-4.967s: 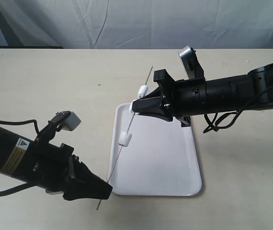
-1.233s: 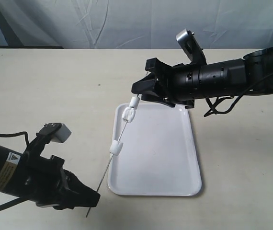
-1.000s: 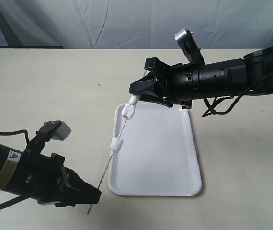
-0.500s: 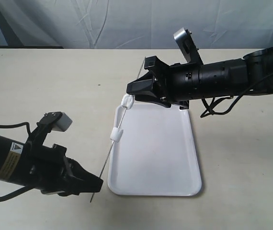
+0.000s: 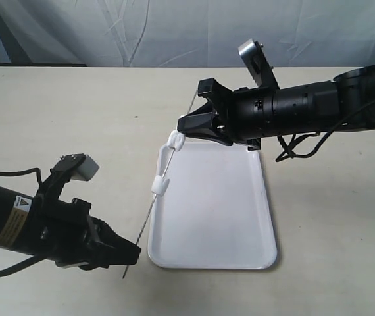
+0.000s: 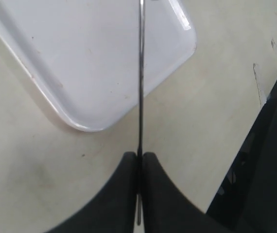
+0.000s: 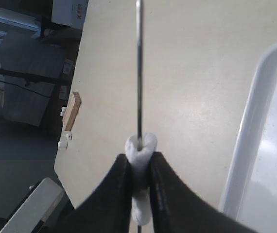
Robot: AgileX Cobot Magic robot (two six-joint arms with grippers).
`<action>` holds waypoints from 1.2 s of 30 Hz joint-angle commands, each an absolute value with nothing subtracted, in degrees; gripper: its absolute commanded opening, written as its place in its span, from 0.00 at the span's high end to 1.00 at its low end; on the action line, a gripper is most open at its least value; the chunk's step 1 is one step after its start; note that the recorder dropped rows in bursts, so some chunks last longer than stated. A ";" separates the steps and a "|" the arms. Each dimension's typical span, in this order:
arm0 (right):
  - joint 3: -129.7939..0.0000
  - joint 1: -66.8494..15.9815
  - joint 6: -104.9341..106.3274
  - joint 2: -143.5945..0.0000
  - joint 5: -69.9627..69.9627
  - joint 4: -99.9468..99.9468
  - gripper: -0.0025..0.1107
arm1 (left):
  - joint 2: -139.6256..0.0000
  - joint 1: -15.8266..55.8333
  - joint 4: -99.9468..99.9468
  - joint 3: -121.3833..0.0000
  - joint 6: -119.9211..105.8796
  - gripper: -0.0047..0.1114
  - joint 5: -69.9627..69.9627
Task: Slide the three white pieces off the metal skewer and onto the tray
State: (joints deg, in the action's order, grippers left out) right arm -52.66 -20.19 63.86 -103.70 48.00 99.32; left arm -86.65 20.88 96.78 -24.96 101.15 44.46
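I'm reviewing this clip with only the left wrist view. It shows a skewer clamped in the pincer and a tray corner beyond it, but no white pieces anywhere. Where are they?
Observer: The exterior view shows a lone white piece threaded about midway along the skewer, clear of both pincers.
Operator: And the rest of them?
Observer: The bunched white pieces sit higher up the skewer, and the right wrist view shows the right pincer closed on them, with the skewer running on past its tips.
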 commanded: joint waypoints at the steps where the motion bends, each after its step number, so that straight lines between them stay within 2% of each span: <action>1: -52.92 -20.08 64.51 -103.19 47.68 99.95 0.89 | -86.28 21.20 98.21 -25.18 102.01 0.96 44.97; 21: -53.16 -20.08 64.87 -103.09 42.38 99.95 0.89 | -86.28 21.20 99.06 -19.29 102.82 0.96 47.51; 36: -58.62 -19.98 64.47 -102.95 35.65 99.95 0.89 | -86.16 21.20 97.72 -13.88 102.93 0.96 47.51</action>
State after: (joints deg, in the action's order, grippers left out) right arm -58.30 -20.56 64.08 -103.56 38.57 99.21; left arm -86.38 20.88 97.80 -14.73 102.80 47.05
